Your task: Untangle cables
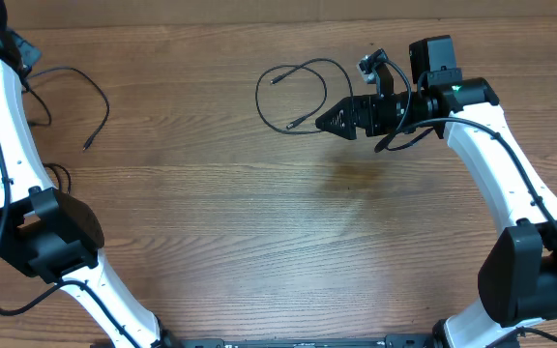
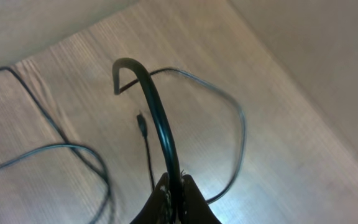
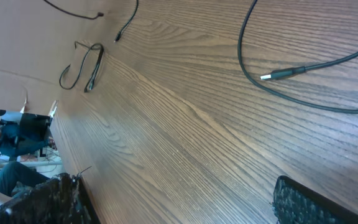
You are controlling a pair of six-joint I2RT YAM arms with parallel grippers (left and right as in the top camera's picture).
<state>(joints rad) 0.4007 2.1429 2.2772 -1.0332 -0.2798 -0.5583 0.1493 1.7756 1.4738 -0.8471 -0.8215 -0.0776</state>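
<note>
My left gripper [image 2: 176,188] is shut on a black cable [image 2: 157,118] that arches up from its jaws and hooks over at the top. Under it, thin cables lie on the wood: one with a small plug [image 2: 141,122], one in a wide loop [image 2: 241,127]. In the overhead view a cable [image 1: 102,100] trails at the far left and another cable [image 1: 303,70] lies looped at the top centre. My right gripper [image 1: 323,121] stands open just right of that loop, fingers [image 3: 312,202] wide apart over bare wood, with the loop's plug end [image 3: 284,73] ahead of it.
A small folded cable loop [image 3: 82,68] lies far off near the left arm [image 1: 51,232]. The right arm [image 1: 511,164] reaches in from the right side. The table's far corner and edge [image 2: 253,37] run close to the left gripper.
</note>
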